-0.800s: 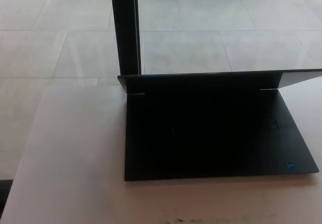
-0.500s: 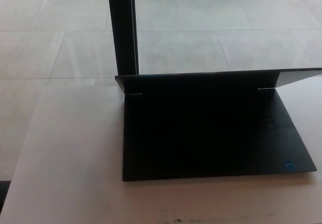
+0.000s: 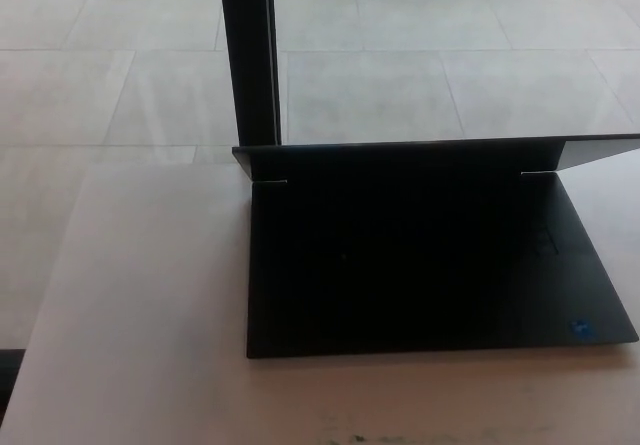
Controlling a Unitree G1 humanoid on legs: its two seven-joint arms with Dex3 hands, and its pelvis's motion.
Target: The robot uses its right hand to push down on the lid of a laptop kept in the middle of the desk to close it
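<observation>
A black laptop [image 3: 430,265] sits open on the pale desk [image 3: 140,315], its base toward me and a small blue sticker [image 3: 580,327] at its front right corner. Its lid [image 3: 420,157] stands up at the back, seen nearly edge-on as a dark strip running off the right edge. Neither of my hands shows in the head view.
A black upright post [image 3: 250,55] rises just behind the laptop's left rear corner. Beyond the desk lies a light tiled floor [image 3: 450,65]. The desk's left edge runs diagonally at the picture's left, and a dark corner [image 3: 8,365] shows at the lower left.
Only the camera has shifted slightly; the whole picture moved a few pixels. The laptop and its lid have not moved.
</observation>
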